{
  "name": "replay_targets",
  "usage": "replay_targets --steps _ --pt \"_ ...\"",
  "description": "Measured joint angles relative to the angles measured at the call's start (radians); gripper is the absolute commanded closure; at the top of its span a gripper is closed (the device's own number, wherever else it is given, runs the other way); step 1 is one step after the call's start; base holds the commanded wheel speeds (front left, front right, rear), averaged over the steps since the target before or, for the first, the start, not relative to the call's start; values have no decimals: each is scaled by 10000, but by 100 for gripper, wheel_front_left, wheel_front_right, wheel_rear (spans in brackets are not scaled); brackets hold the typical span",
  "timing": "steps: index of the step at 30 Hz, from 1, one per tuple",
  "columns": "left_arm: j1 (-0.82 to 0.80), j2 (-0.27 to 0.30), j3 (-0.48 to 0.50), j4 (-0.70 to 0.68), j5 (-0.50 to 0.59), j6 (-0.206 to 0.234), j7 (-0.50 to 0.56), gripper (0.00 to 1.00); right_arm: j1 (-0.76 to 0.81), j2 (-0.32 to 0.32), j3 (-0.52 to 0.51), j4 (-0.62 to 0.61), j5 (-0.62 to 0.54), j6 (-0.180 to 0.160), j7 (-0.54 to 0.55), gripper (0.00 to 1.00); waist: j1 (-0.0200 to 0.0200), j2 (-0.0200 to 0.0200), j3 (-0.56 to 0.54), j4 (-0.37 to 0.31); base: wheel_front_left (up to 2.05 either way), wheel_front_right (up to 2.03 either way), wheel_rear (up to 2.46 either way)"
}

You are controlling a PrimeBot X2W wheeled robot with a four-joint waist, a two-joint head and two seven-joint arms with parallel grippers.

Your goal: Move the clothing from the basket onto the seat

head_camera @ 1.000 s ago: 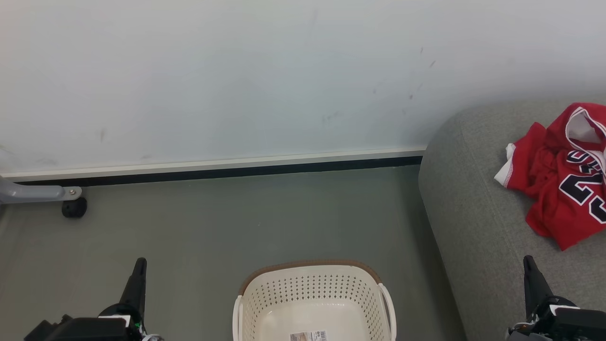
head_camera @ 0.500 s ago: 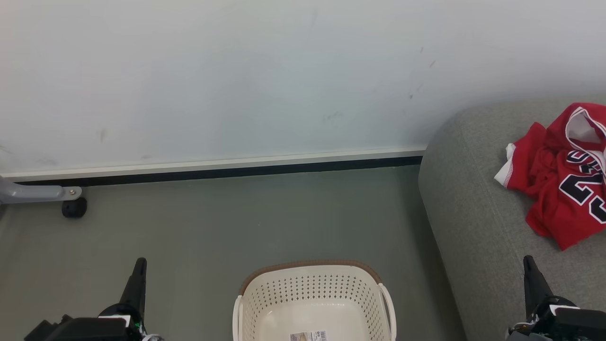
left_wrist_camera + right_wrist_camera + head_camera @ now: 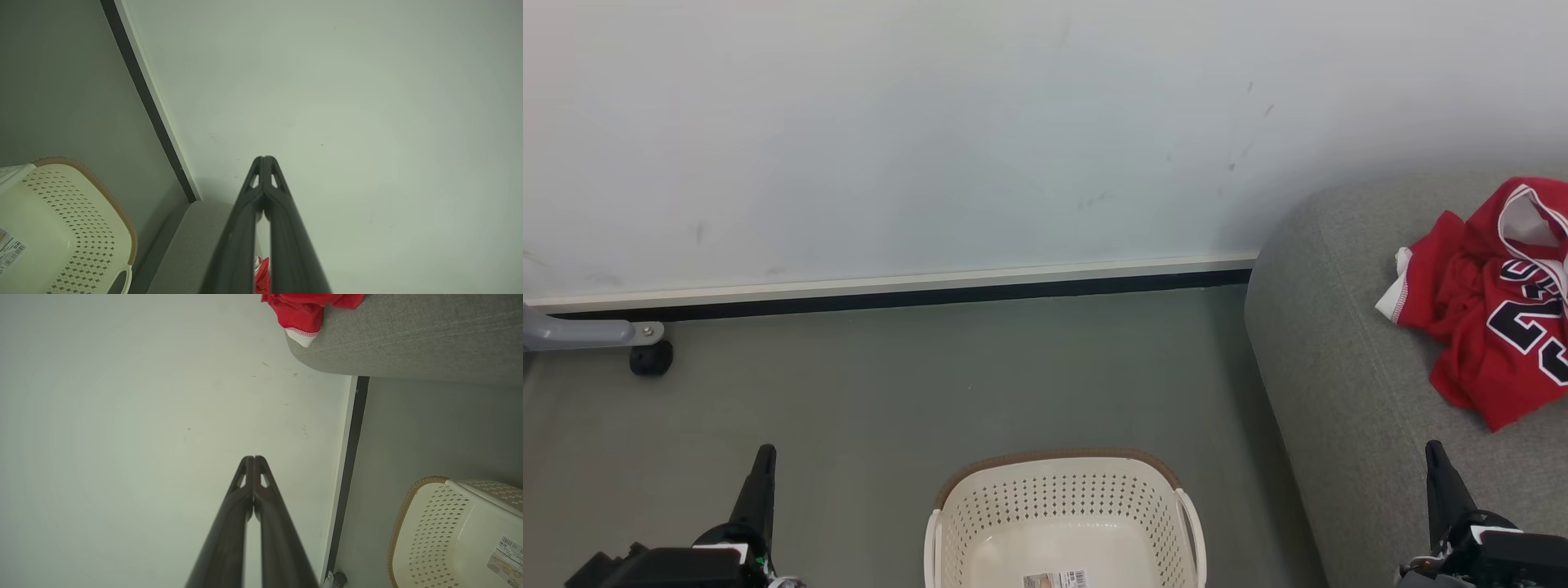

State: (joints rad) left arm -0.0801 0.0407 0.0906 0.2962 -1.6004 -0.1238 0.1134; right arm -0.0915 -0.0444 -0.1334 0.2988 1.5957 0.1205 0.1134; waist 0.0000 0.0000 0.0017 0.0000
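Observation:
The red clothing (image 3: 1494, 302), with white trim and a black-and-white 23, lies crumpled on the grey seat (image 3: 1339, 367) at the right. The cream perforated basket (image 3: 1066, 498) with its brown rim stands on the floor at the bottom centre, with only a barcode sticker showing inside. My left gripper (image 3: 765, 451) is shut at the lower left, over the floor. My right gripper (image 3: 1433, 447) is shut at the lower right, over the seat's front part. In the wrist views each gripper's (image 3: 264, 158) (image 3: 253, 458) fingers meet at the tips, holding nothing. A bit of clothing (image 3: 310, 306) shows on the seat (image 3: 408, 339).
A pale wall with a white and black skirting (image 3: 890, 292) runs behind the grey-green floor. A grey metal leg with a black castor (image 3: 651, 357) stands at the far left by the wall.

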Motion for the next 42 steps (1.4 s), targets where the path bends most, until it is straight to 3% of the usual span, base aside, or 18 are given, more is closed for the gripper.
replay_targets --steps 42 --pt "0 -2 0 -2 -2 0 0 100 0 2 0 -4 2 0 0 100 0 0 2 0 0 0 0"
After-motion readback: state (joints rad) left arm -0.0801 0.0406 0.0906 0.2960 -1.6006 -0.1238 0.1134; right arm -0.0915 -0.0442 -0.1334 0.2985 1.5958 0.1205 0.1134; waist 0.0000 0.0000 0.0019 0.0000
